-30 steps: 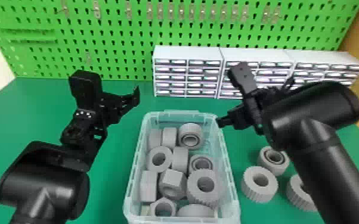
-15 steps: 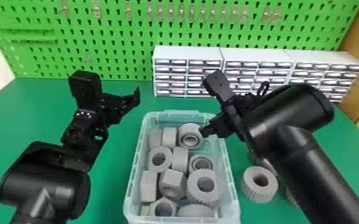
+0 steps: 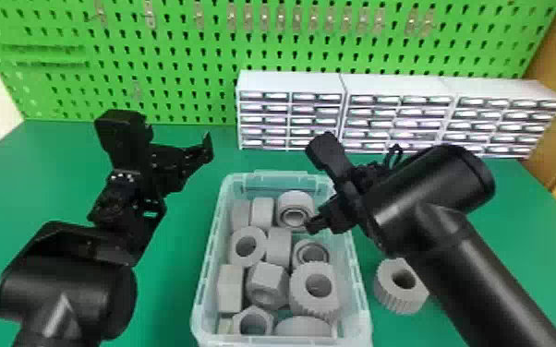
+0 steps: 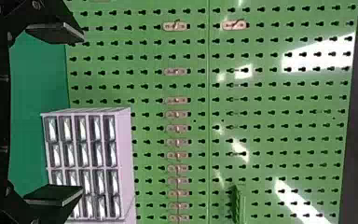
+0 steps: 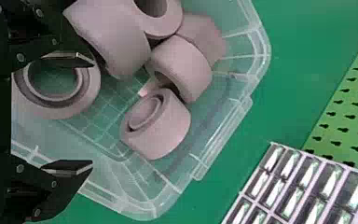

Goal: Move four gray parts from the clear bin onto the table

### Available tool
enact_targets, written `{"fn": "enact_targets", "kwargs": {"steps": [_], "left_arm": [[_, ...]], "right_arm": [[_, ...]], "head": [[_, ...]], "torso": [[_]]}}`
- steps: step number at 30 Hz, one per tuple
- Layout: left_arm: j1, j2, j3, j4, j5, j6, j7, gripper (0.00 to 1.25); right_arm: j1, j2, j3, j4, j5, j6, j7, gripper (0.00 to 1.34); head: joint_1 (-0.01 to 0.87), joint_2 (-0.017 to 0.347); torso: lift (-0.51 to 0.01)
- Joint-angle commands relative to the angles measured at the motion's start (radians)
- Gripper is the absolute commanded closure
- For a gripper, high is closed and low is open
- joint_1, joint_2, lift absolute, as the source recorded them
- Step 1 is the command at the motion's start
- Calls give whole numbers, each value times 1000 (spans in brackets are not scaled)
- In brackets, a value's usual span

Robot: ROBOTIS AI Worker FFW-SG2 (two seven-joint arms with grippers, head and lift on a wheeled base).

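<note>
My right fingers (image 5: pixel 72 179) gape over the bin (image 5: pixel 262 46), my left fingers (image 4: pixel 53 194) likewise wide; the ringed gray part (image 5: pixel 170 128) seems light, rigid, best gripped by its outer wall.

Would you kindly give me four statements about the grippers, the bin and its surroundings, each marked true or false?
1. The right gripper is open, with nothing between its fingers. True.
2. The clear bin is empty. False: several gray parts lie in it.
3. The left gripper is directly over the bin. False: it is off to the bin's left.
4. A ribbed gray part rests on the table, right of the bin. True.
</note>
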Motion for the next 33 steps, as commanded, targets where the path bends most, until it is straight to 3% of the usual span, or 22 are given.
{"fn": "enact_targets", "kwargs": {"steps": [1, 13, 27, 33], "left_arm": [[1, -3, 5, 1, 5, 0, 0, 140], [0, -3, 5, 4, 0, 8, 0, 140], [-2, -3, 5, 4, -10, 26, -3, 136], [-2, -3, 5, 4, -10, 26, -3, 134]], "right_arm": [[-1, 0, 12, 13, 0, 1, 0, 489], [-3, -3, 30, 36, -17, -2, 0, 492], [-17, -6, 36, 77, -156, -13, 0, 492], [-17, -6, 36, 82, -162, -5, 0, 489]], "head": [[686, 26], [686, 26], [686, 26], [686, 26]], "torso": [[-50], [-50], [-50], [-50]]}}
